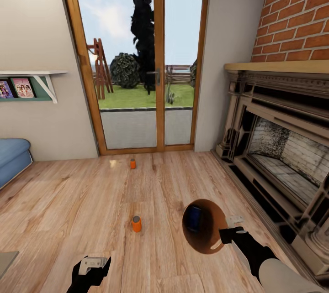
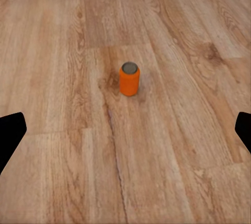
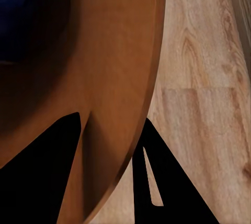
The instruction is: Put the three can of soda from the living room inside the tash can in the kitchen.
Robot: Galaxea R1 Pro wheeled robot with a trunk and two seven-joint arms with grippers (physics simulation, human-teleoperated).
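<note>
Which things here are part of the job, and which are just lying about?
Job: near orange can, far orange can, blue can inside the trash can, which the right pincer grips by the rim.
Just lying about: fireplace, blue sofa, shelf.

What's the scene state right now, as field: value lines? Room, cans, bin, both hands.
room: living room, wood-plank floor, glass doors, fireplace
near orange can: upright on floor, untouched
far orange can: upright on floor by the doors
blue can: inside the trash can
trash can: held tilted, mouth toward camera
right hand: clamped on the bin's rim, one finger inside, one outside
left hand: open, empty, aimed at near orange can
</note>
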